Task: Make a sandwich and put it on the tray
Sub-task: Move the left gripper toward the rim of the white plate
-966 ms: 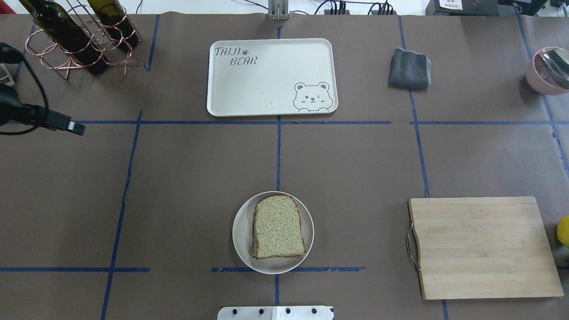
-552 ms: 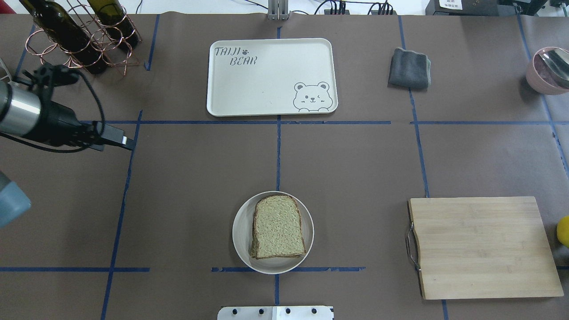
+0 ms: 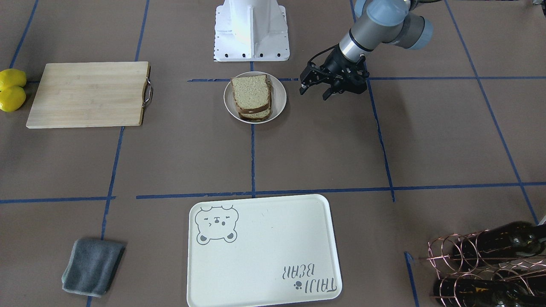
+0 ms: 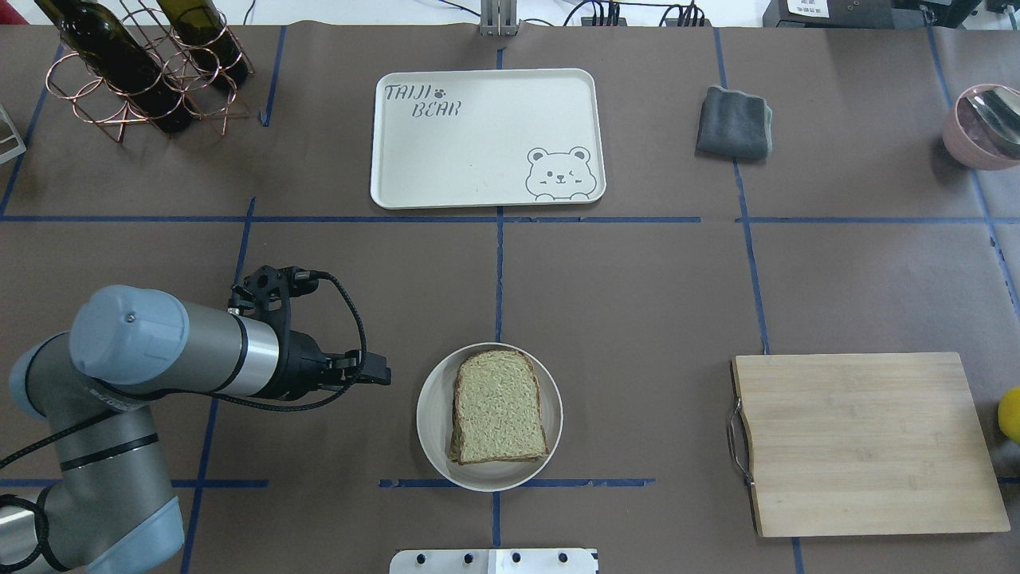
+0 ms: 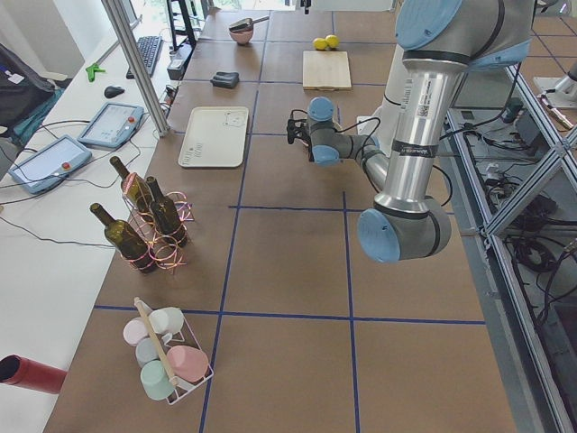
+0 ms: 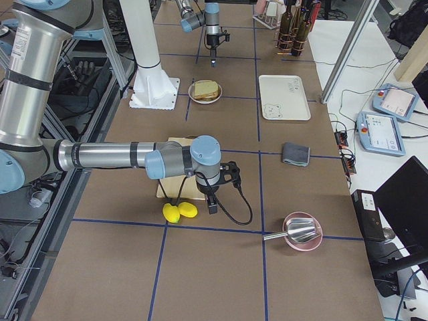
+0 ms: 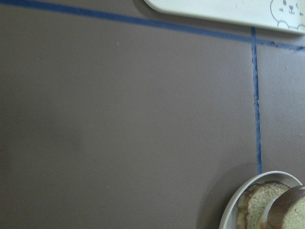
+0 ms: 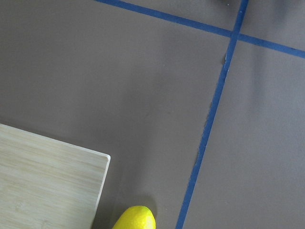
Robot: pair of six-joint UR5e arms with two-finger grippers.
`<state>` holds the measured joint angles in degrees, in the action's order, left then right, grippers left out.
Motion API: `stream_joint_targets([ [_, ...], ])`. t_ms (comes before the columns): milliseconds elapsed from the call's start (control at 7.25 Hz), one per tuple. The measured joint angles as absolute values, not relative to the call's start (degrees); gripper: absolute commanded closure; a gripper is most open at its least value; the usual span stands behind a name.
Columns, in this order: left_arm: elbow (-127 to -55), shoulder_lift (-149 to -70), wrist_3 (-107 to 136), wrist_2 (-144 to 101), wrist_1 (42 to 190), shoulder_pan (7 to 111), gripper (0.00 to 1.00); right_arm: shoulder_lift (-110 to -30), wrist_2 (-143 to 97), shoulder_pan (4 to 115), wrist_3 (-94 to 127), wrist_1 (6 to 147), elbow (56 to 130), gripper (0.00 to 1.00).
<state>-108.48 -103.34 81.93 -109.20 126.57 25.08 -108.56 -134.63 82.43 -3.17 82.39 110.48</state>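
Note:
A stack of speckled tan bread slices [image 4: 498, 408] lies on a small round white dish [image 4: 430, 414] near the table's front centre, also in the front-facing view [image 3: 251, 92]. An egg shows between the slices. The cream bear tray [image 4: 478, 151] lies bare at the back centre, with nothing on it. My left gripper [image 4: 382, 373] hovers just left of the dish, apart from it, its fingers spread open and empty [image 3: 314, 91]. The left wrist view shows the dish rim [image 7: 234, 207] and the bread [image 7: 257, 200]. My right gripper [image 6: 212, 204] shows only in the exterior right view, by the lemons; it is open and empty.
A wooden cutting board [image 4: 865, 442] lies at the front right, with two lemons [image 3: 12, 89] beyond it. A grey cloth [image 4: 735, 122] and a pink bowl with a spoon [image 4: 982, 127] are at the back right. A wire rack of bottles [image 4: 143, 68] is at the back left.
My left arm has swung in from the table's far left edge, forward and toward the centre. Its gripper is now beside the dish. The bread and tray have not moved.

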Motion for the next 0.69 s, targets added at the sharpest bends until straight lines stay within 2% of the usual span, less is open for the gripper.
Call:
stream_joint_targets([
  [552,-103.4,-108.3,82.7,-108.7,126.6,22.1,0.40,-108.6,-134.6,82.4,-3.2,82.2,110.6,0.00],
  [690,-102.7,-108.9,82.7,-108.7,126.6,21.0,0.44,-108.6,-134.6,82.4,-3.2,82.2,110.6,0.00],
])
